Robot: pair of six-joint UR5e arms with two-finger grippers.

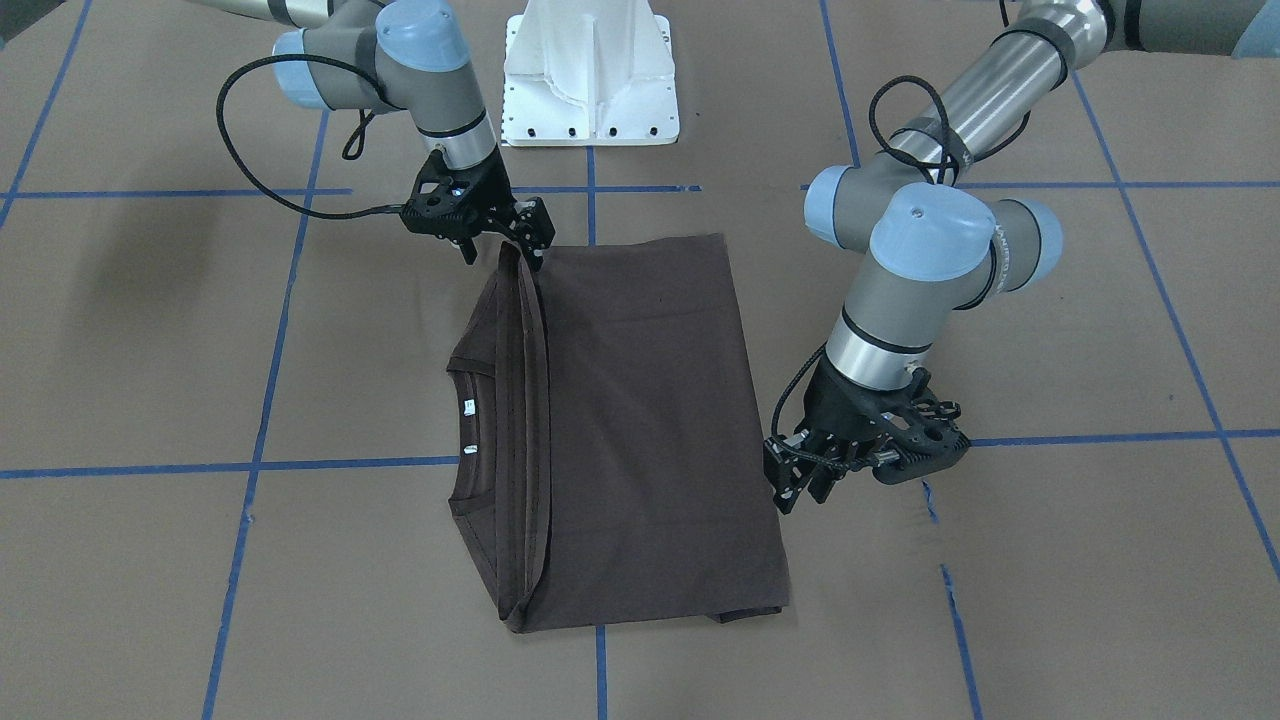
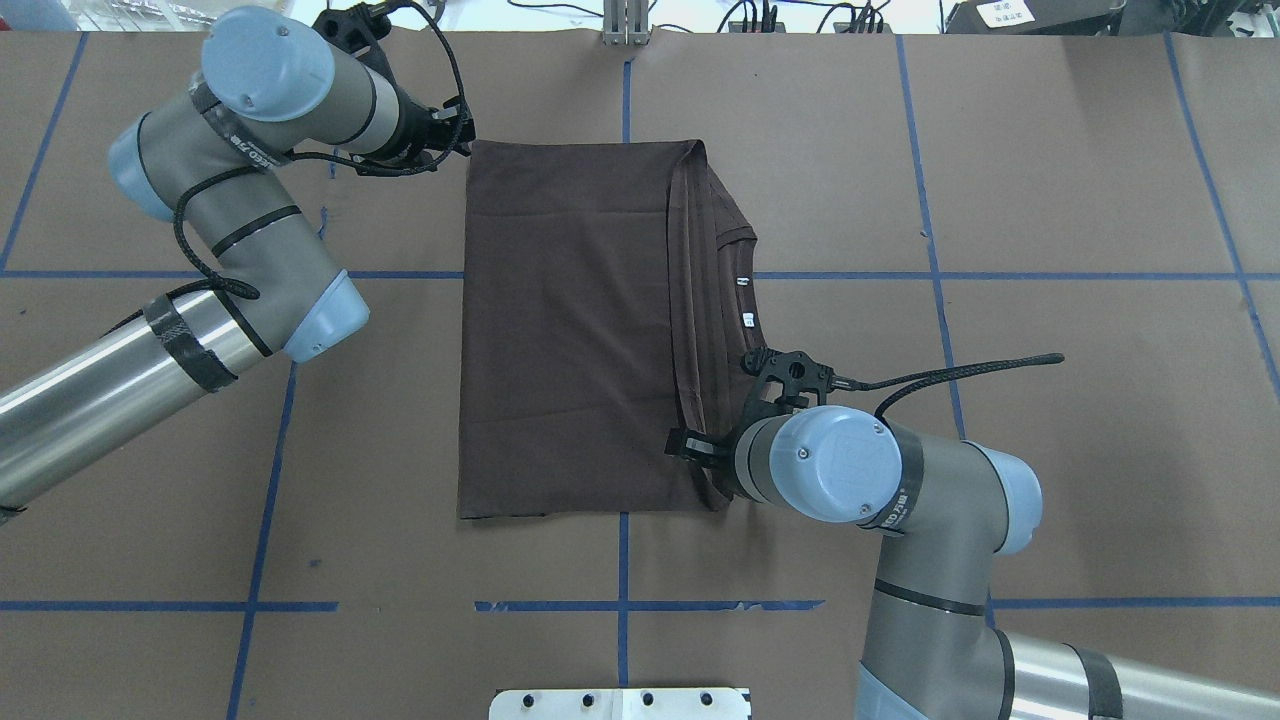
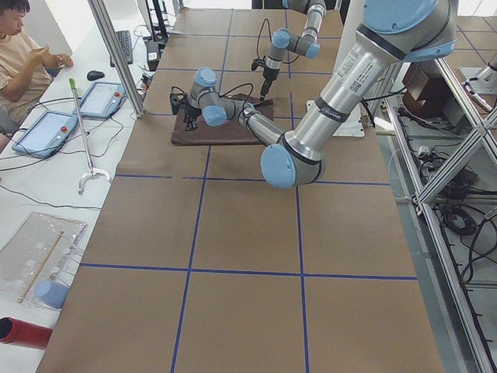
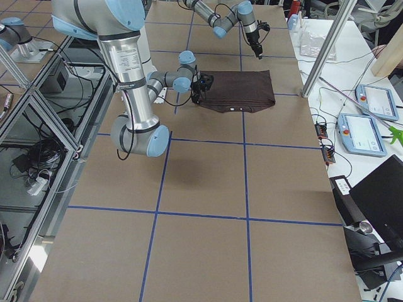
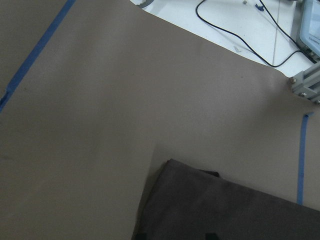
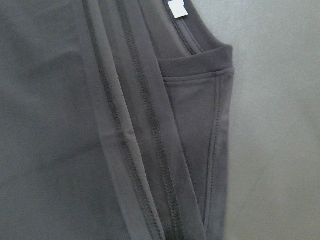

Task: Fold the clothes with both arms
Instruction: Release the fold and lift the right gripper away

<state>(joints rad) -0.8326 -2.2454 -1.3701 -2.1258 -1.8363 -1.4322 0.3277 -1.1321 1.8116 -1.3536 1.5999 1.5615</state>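
The dark brown T-shirt (image 1: 640,400) lies flat on the brown table, folded into a rectangle. Its collar and white neck labels (image 2: 745,300) show along the edge on my right side. My left gripper (image 1: 800,488) hovers just off the shirt's far corner on my left side. The left wrist view shows that corner (image 5: 225,210) lying flat beyond two separated fingertips, so the gripper is open. My right gripper (image 1: 505,250) stands open over the shirt's near corner on the collar side. The right wrist view shows stitched folds and the collar (image 6: 200,65), with no cloth gripped.
The white pedestal base (image 1: 590,80) stands at the table's near edge, behind the shirt. Blue tape lines (image 2: 620,605) grid the brown table cover. Off the far edge are a metal post (image 3: 116,54), tablets (image 3: 46,128), cables and a seated person (image 3: 23,54).
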